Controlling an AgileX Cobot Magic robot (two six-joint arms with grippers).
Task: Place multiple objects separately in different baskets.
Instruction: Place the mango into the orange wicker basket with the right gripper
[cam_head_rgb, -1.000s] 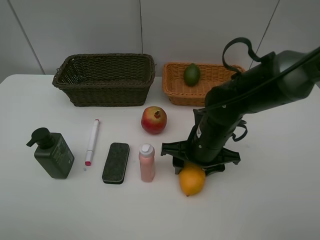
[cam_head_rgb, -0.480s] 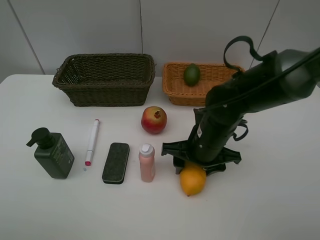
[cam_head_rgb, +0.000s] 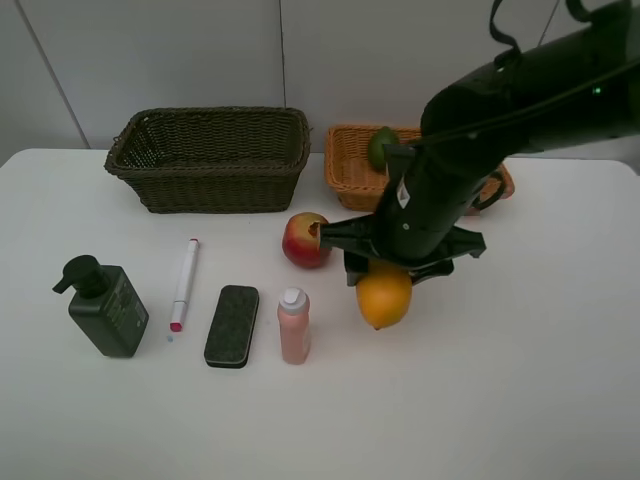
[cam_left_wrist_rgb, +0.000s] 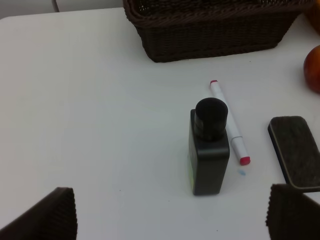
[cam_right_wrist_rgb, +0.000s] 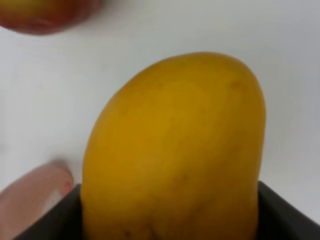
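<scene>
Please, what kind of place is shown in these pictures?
Probably a robot test bench in a lab: a white table against plain grey wall panels, a pump bottle, marker and eraser lined up, and a black robot arm above.

Pomegranate (cam_head_rgb: 300, 242), pink bottle (cam_head_rgb: 293, 325) crowd mango (cam_head_rgb: 384, 296) on left; open table (cam_head_rgb: 520, 380) right and front.

The worktop (cam_head_rgb: 560, 400) is white. The dark basket (cam_head_rgb: 210, 160) is brown wicker weave, the orange-tan basket (cam_head_rgb: 345, 168) beside it likewise woven. In front of it: red pomegranate (cam_head_rgb: 303, 242), yellow-orange mango (cam_head_rgb: 384, 296), pink bottle (cam_head_rgb: 293, 327), black eraser pad (cam_head_rgb: 232, 326), pink-tipped white marker (cam_head_rgb: 184, 283), dark-green pump bottle (cam_head_rgb: 105, 306).
</scene>
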